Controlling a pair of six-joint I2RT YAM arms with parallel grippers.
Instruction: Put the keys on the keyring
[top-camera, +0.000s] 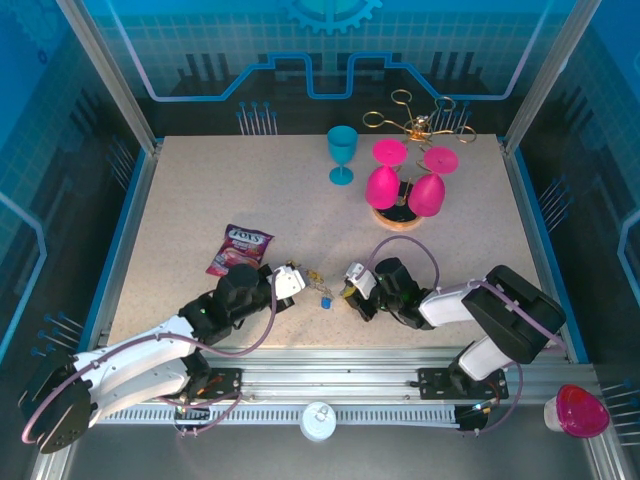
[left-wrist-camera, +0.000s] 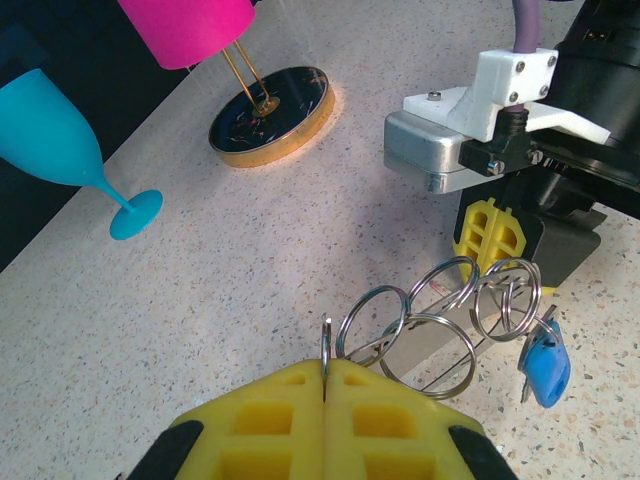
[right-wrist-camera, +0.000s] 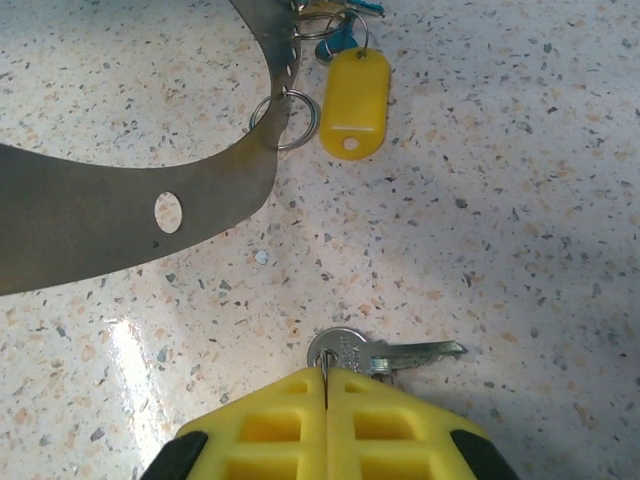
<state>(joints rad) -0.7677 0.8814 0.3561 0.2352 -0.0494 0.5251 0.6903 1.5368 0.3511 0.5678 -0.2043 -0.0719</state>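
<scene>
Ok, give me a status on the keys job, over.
Left pincer shut on a keyring edge. Right pincer shut on silver key head. Key not yet on ring. Metal strip and yellow tag lie ahead of the key.

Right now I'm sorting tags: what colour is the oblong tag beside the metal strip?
Yellow; the tag shows best in the right wrist view.

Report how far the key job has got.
Done: a blue-headed key already hangs from the linked rings. In hand: the left tool is shut on one split ring, and the right tool pinches a silver key by its head. Left: threading that key onto a ring.
</scene>
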